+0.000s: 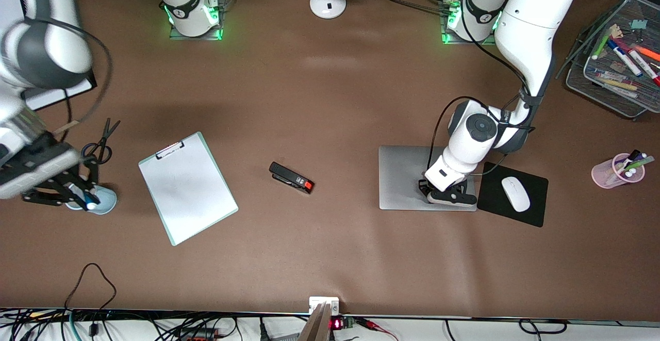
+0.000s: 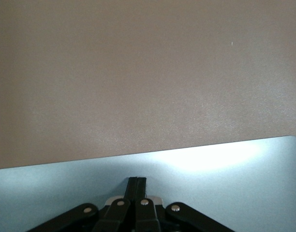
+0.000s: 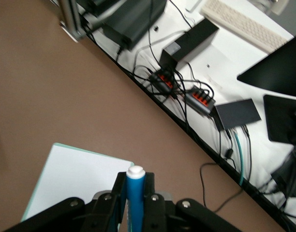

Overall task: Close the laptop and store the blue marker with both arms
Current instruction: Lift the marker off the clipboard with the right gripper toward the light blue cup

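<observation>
The laptop [image 1: 405, 176] lies closed and flat on the table toward the left arm's end; its silver lid also shows in the left wrist view [image 2: 235, 188]. My left gripper [image 1: 447, 195] is shut and empty, its tips [image 2: 137, 185] down at the lid near the edge closest to the front camera. My right gripper [image 1: 85, 199] is shut on the blue marker [image 3: 135, 193], whitish end pointing out past the fingers. It holds the marker [image 1: 88, 201] over a light-blue cup [image 1: 107, 203] at the right arm's end of the table.
A clipboard [image 1: 186, 186], a black stapler [image 1: 291, 177] and scissors [image 1: 101, 142] lie on the table. A white mouse [image 1: 515, 193] sits on a black mouse pad [image 1: 536, 214] beside the laptop. A pink pen cup [image 1: 613, 173] and a mesh tray [image 1: 582, 72] of markers stand at the left arm's end.
</observation>
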Motion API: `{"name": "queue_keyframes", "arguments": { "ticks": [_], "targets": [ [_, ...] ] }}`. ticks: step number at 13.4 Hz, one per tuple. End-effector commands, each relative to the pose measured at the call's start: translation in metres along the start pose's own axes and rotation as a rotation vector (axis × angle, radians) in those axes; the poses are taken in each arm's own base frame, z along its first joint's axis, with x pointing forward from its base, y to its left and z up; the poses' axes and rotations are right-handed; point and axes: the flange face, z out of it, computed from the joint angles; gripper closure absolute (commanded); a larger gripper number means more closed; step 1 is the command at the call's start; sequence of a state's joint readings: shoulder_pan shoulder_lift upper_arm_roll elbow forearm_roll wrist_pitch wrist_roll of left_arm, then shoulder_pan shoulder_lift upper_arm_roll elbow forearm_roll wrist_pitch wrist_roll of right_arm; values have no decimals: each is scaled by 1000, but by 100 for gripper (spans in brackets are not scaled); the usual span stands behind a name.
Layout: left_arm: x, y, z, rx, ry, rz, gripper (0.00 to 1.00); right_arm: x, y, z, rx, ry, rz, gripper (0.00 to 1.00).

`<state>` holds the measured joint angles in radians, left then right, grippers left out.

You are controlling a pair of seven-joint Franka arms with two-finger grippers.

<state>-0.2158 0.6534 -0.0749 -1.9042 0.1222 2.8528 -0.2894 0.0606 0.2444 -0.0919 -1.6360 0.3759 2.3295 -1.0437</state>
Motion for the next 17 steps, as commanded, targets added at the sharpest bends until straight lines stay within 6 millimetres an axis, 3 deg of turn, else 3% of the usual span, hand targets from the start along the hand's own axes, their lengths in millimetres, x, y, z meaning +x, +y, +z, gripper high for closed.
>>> {"name": "queue_keyframes", "arguments": {
  "ticks": [1,5,7,11,15,17],
  "targets": [
    [5,1,4,14,11,6,100,-26,26,-15,75,70,-57,100],
    [2,1,7,16,4,9,96,-71,57,-34,200,157,-165,100],
    [8,1,-4,17,17,8,94,-99,73,-37,238,205,-238,100],
    [29,-4,-70,65,-48,14,95,-148,107,-43,334,379,-373,100],
    [36,-3,-144,127,-180,11,95,-202,131,-10,469,587,-450,100],
    [46,-3,-182,151,-257,52,94,-225,145,-2,481,623,-480,100]
  ]
}}
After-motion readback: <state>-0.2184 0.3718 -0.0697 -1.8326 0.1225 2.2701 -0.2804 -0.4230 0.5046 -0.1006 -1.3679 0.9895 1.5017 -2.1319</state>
